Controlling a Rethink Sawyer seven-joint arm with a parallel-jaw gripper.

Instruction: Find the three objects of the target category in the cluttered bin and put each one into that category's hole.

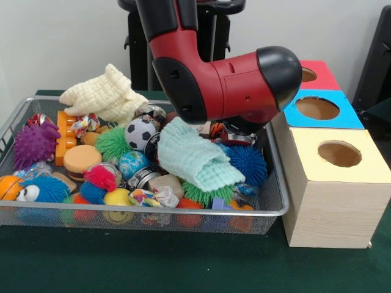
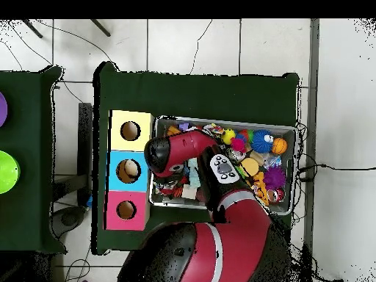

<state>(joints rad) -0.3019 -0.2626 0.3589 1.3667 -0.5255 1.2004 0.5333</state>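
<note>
My gripper [image 1: 238, 130] hangs under the arm's black-capped wrist [image 1: 278, 66] and reaches into the right rear part of the wire bin [image 1: 153, 213], between a mint green cloth [image 1: 195, 159] and a blue spiky ball [image 1: 247, 163]. The clutter and the wrist hide its tips. In the overhead view the arm covers it. The bin also holds a cream cloth [image 1: 107, 94], a soccer ball [image 1: 140, 133], a purple spiky ball [image 1: 33, 143], a green spiky ball [image 1: 113, 143] and a toy burger [image 1: 81, 160]. Right of the bin stand three boxes with round holes: yellow [image 1: 339, 183], blue [image 1: 317, 108] and red [image 1: 314, 74].
More toys fill the bin: an orange block [image 1: 63, 137], a globe ball [image 1: 131, 163], a yellow smiley ball [image 1: 118, 201], a blue fuzzy toy with eyes [image 1: 43, 190]. From above, the boxes [image 2: 128, 170] lie left of the bin [image 2: 294, 169]. Green cloth [image 1: 183, 262] covers the table.
</note>
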